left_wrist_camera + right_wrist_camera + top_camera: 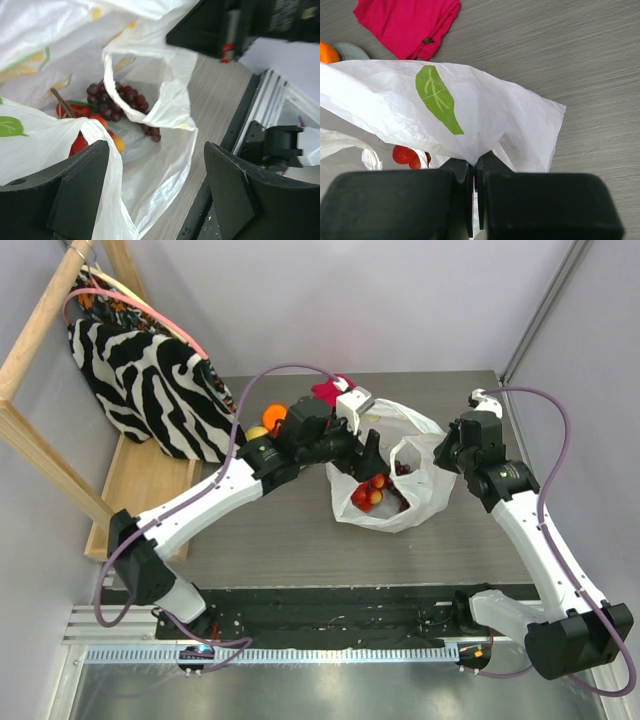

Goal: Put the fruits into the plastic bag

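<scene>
Item: plastic bag (430, 498), one, thin white film printed with a green leaf (437, 97) and yellow slices. It sits slumped mid-bench (270, 540) between the two arms. The mouth faces up and gapes toward the left arm. One handle loop (150, 102) stands up inside the mouth. The heap is about as wide as it is deep, so no long axis can be told.

Contents: one dark grape bunch (117, 100), lying slantwise on the bag's floor. Touching it is a cluster of small red and yellow fruits (368, 492); their number cannot be told.

Outside the bag, at the far left: one orange (274, 414) and one yellow fruit (257, 432), close together. One pale round plate (351, 50) is just beside the orange; whether the fruit rests on it cannot be told.

Pincers: two. The right pincer (474, 170) is clenched on the bag's right-hand film and lifts that side. The left pincer (156, 150) is released, jaws spread wide over the mouth and grasping nothing.

Surroundings: one red cloth (407, 22), folded, on the bench beyond the bag. One zebra-striped fabric bag (150, 380) hangs in a wooden frame (45, 315) at the far left.
</scene>
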Available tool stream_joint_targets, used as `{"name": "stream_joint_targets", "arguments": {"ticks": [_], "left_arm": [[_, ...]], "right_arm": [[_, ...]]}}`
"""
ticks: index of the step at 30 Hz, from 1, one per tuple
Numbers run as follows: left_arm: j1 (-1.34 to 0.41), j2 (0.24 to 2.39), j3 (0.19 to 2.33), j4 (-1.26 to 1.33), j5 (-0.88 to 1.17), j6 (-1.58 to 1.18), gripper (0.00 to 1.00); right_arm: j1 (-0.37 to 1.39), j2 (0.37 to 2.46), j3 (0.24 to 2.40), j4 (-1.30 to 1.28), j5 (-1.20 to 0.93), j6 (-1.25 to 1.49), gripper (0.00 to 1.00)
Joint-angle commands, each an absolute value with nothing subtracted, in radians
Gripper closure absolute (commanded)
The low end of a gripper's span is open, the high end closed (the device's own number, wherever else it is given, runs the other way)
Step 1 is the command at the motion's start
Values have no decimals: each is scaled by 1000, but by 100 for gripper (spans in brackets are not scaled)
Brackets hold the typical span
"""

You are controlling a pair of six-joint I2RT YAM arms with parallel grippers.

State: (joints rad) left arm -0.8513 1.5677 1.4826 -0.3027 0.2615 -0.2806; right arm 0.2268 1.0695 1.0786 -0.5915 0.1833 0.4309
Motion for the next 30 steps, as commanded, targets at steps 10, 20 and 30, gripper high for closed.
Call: {"name": "stream_joint_targets", "arguments": {"ticks": [10,20,30], "left_arm": [[-641,1350,1499,-204,184,-419,18],[-448,1402,1610,-501,16,-500,17],[-449,1597,1729,-706,-144,-511,17]], "right_arm": [[225,1080,1114,-574,219,439,99],[225,1089,1124,-572,230,439,99],[225,1127,1138,-568,225,445,99]]}}
